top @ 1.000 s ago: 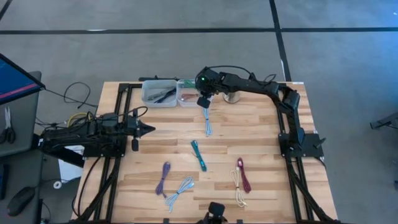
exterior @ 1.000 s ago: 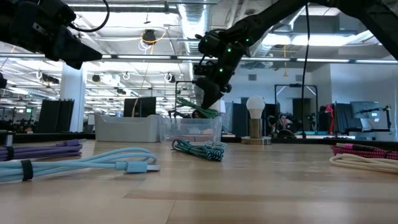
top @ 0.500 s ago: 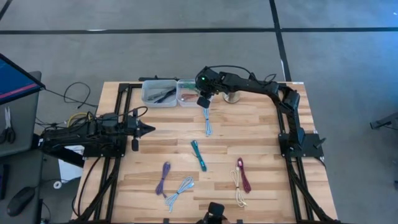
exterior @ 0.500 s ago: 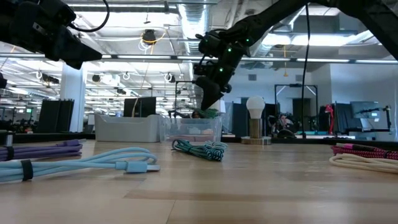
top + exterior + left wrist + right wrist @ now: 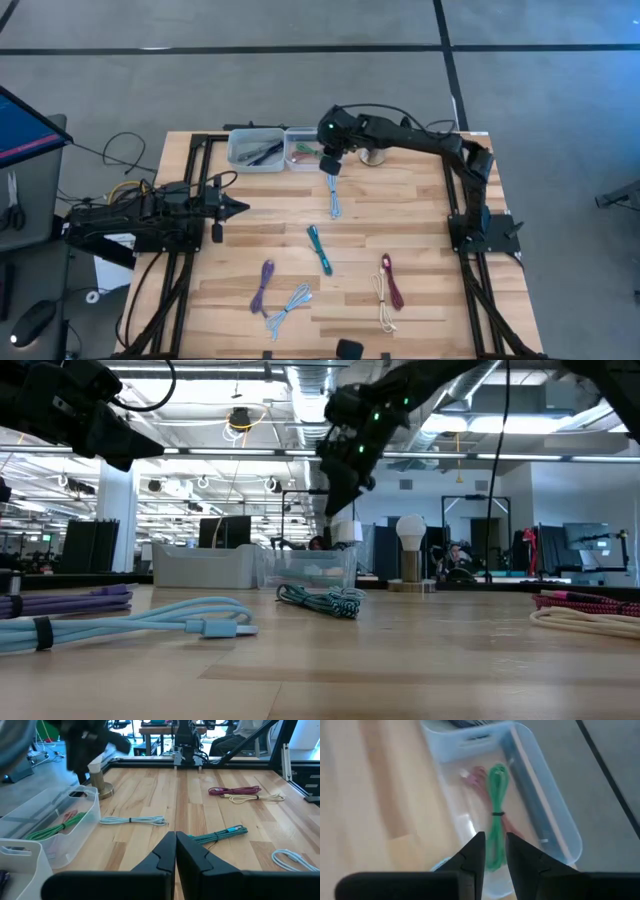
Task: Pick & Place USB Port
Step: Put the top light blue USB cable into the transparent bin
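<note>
A green USB cable [image 5: 495, 810], coiled and tied at its middle, lies on the floor of the right clear bin [image 5: 303, 152] beside a reddish cable. My right gripper [image 5: 494, 840] hangs above that bin, open and empty, fingers pointing down; it also shows in the high view [image 5: 327, 162] and in the low view [image 5: 338, 500]. My left gripper [image 5: 175, 840] is shut and waits over the table's left side [image 5: 238, 208].
The left clear bin [image 5: 255, 148] holds dark cables. On the table lie a pale blue cable [image 5: 335, 200], a teal one [image 5: 319, 248], a purple one [image 5: 263, 285], a light blue one [image 5: 290, 305], and a cream and maroon pair [image 5: 387, 290]. A round brass piece [image 5: 372, 157] stands beside the bins.
The green cable hung below my right gripper over the right bin, sank lower, and now lies inside the bin, free of the fingers. My right gripper has risen above the bin. The left arm has kept still.
</note>
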`<state>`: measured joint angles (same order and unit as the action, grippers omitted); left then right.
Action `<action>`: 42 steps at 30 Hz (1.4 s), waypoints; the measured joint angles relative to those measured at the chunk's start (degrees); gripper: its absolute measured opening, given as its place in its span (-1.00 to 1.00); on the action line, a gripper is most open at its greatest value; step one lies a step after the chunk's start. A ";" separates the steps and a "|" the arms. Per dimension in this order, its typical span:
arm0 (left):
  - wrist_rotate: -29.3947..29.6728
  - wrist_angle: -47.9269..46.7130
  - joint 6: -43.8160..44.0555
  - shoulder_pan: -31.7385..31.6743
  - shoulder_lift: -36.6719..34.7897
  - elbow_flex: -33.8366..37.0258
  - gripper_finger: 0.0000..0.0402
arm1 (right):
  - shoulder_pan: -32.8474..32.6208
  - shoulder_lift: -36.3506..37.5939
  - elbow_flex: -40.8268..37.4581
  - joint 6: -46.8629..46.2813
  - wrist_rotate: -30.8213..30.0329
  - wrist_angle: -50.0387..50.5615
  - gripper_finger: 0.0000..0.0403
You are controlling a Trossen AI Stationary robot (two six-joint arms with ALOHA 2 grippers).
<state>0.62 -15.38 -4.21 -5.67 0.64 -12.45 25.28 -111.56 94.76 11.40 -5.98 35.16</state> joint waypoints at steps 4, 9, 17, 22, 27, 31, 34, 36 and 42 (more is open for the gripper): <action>0.00 0.00 0.00 0.00 0.00 0.00 -0.94 | -2.44 3.48 0.00 -2.81 0.01 2.46 -0.66; 0.01 0.02 0.00 -0.02 0.00 0.00 -0.94 | -5.62 7.03 0.02 -3.95 0.00 2.58 -0.66; 0.00 0.02 0.00 0.00 0.00 0.00 -0.94 | -9.84 9.34 0.02 -4.20 0.02 2.91 -0.66; 0.00 0.02 0.00 0.00 0.00 0.00 -0.94 | -12.31 9.37 0.04 -5.92 0.13 7.41 -0.66; 0.00 0.03 0.00 -0.01 -0.02 0.00 -0.94 | -15.40 9.10 0.04 -8.42 0.17 10.89 -0.66; 0.00 0.04 0.00 0.00 -0.02 0.00 -0.94 | -18.09 9.10 0.04 -12.29 0.17 11.33 -0.66; 0.00 0.04 0.00 0.00 -0.02 0.00 -0.94 | -19.44 9.10 0.04 -17.06 0.18 11.92 -0.66; 0.00 0.04 0.00 -0.01 -0.02 0.00 -0.94 | -19.98 9.10 0.03 -19.39 0.17 13.03 -0.66; 0.00 0.09 0.00 -0.02 -0.02 0.00 -0.94 | -19.79 9.10 -1.10 -24.03 -1.17 11.62 -0.66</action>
<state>0.62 -15.29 -4.21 -5.69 0.62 -12.45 5.49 -102.45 93.66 -12.63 -7.14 46.78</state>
